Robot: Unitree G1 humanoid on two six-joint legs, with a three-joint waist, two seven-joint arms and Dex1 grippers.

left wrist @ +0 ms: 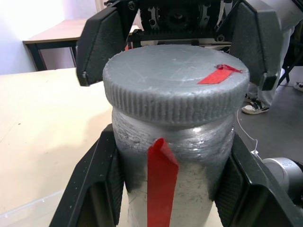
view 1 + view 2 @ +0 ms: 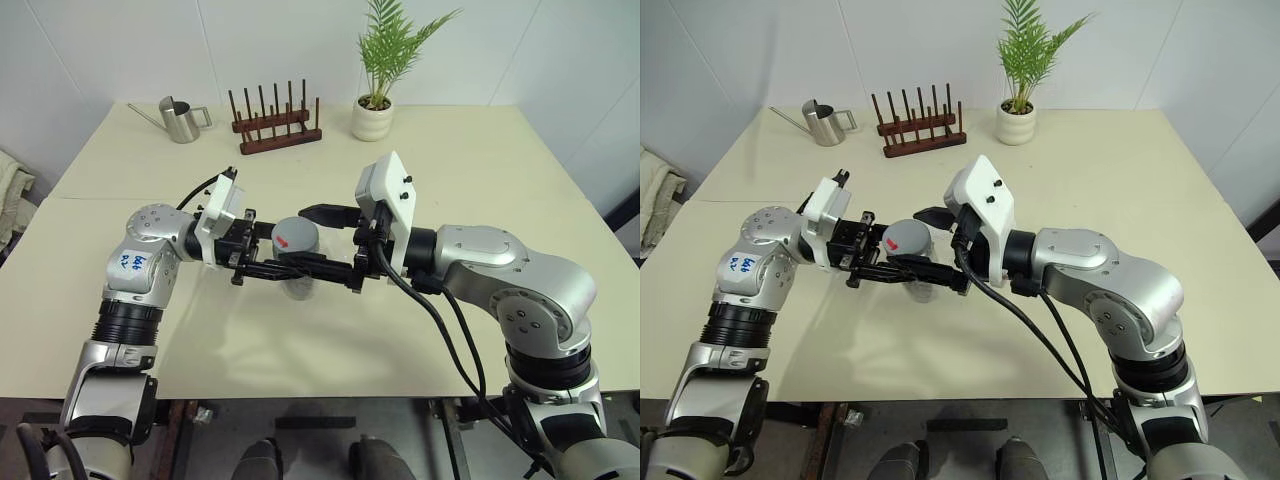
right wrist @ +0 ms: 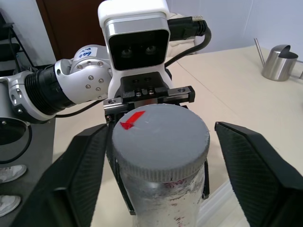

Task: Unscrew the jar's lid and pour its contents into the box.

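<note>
**Jar held up, lid still on**

The left gripper [image 2: 262, 262] has its fingers [image 1: 102, 189] clamped on the body of the jar [image 1: 175, 179], holding it upright above the table [image 2: 450, 170] between the two arms. The grey lid [image 2: 297, 236] sits on the jar. The right gripper [image 3: 156, 156] brackets the lid, its fingers [image 3: 251, 165] spread apart on either side with a gap to the rim. A watering can [image 2: 180, 120], rack [image 2: 275, 125] and plant [image 2: 385, 70] stand at the far edge.
</note>
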